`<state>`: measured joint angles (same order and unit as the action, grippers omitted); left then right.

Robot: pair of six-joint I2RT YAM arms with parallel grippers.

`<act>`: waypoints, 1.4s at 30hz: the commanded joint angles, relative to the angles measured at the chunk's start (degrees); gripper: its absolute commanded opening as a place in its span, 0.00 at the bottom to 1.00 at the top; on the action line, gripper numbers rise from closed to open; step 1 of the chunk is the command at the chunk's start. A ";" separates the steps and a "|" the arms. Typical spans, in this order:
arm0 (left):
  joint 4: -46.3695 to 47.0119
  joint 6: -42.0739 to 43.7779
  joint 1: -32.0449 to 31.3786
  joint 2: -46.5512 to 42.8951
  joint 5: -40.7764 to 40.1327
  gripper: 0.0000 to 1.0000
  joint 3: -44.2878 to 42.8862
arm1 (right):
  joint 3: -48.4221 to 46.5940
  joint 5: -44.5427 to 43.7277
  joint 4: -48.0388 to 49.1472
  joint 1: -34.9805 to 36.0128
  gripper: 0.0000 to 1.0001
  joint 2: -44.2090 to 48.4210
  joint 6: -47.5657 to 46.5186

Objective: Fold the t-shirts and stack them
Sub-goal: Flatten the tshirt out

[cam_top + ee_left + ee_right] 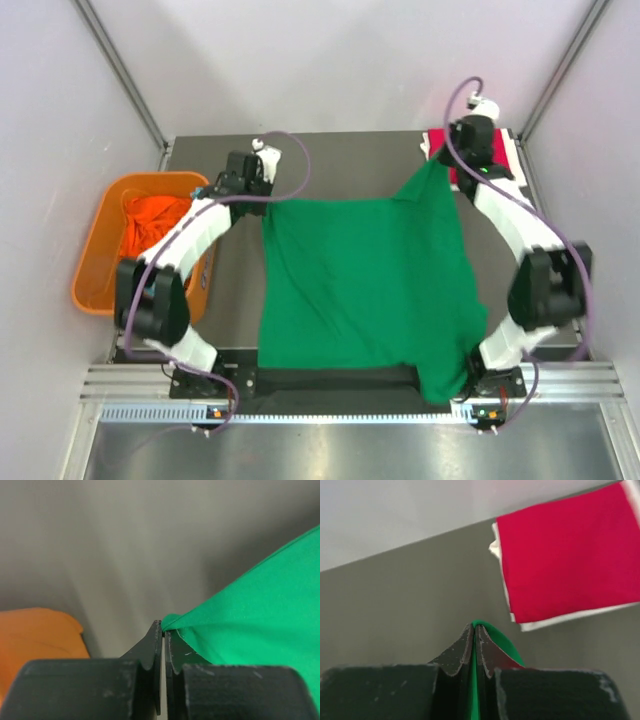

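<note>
A bright green cotton t-shirt [370,280] lies spread over most of the dark grey tabletop [340,160], caught at its two far corners by the two arms. The left gripper [263,198] holds the shirt's far left corner. In the left wrist view that gripper [163,626] has its black fingers [150,647] pressed together, with the tip of the green cloth [260,615] pinched between them and the rest fanning away to the right of the fingers. The right gripper [440,166] holds the far right corner, which rises to a peak above the rest of the shirt. In the right wrist view its fingers [460,650] are likewise clamped together at the gripper [473,626], a thin line of green [507,647] running between the pads and bulging out on the right side.

Between the two grips the far hem sags a little. The near right part of the shirt hangs over the table's near edge, beside the base of the right arm.

A folded crimson red t-shirt [570,555] lies flat at the far right corner of the table, just beyond the right gripper's fingertips, with a white edge showing beneath it. In the overhead view it [436,145] is mostly hidden by the right wrist. On the left end of the table stands a rigid orange plastic tub [95,270] holding a crumpled orange t-shirt [160,215].
</note>
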<state>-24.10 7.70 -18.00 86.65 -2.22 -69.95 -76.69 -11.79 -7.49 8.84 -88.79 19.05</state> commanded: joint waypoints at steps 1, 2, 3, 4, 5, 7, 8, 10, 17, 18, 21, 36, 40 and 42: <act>6.34 2.05 4.63 8.66 -1.56 0.00 -7.11 | -6.53 8.53 15.92 0.03 0.00 -9.70 2.13; 6.08 3.44 4.90 10.97 -2.08 0.00 -10.26 | -10.98 10.98 16.01 -0.23 0.00 -12.95 3.09; 5.73 4.07 5.08 13.08 -3.13 0.00 -11.94 | -13.03 11.61 16.88 -0.14 0.00 -18.73 3.71; 5.29 4.59 5.34 16.76 -4.71 0.00 -13.53 | -15.23 13.97 17.24 -0.14 0.00 -21.39 4.24; 5.46 5.47 5.60 18.19 -5.33 0.00 -15.54 | -19.69 16.08 17.24 0.03 0.00 -23.94 5.37; 5.73 6.27 6.66 21.97 -5.95 0.00 -17.84 | -24.02 17.67 16.80 -0.05 0.00 -30.19 6.61; 5.73 6.62 7.18 23.03 -5.78 0.00 -18.55 | -27.08 18.03 16.98 -0.05 0.00 -31.78 7.83; 5.73 6.80 8.15 25.58 -5.52 0.00 -20.39 | -29.30 19.08 18.73 -0.05 0.00 -35.82 8.89; 6.25 8.64 9.12 30.94 -5.34 0.00 -23.91 | -41.85 20.22 18.91 -0.05 0.00 -46.90 14.79; 6.52 8.47 9.73 31.47 -5.08 0.00 -24.18 | -43.36 20.58 18.22 0.03 0.00 -48.91 14.96; 5.99 7.42 10.26 31.21 -6.21 0.00 -25.84 | -46.80 21.02 17.15 -0.05 0.00 -49.55 15.40; 2.83 2.14 7.81 2.68 6.61 0.00 -26.38 | -33.09 -0.50 -14.00 -2.78 0.00 -2.14 5.91; 2.65 3.80 3.68 -6.39 5.65 0.00 -23.92 | -32.04 -5.43 -25.10 -3.65 0.00 9.49 7.40; 2.56 3.64 1.49 -11.73 6.08 0.00 -23.39 | -31.69 -5.87 -29.84 -3.83 0.00 16.33 8.37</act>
<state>-23.00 10.68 -13.76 80.97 1.96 -95.20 -108.29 -12.91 -24.75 5.78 -78.91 27.14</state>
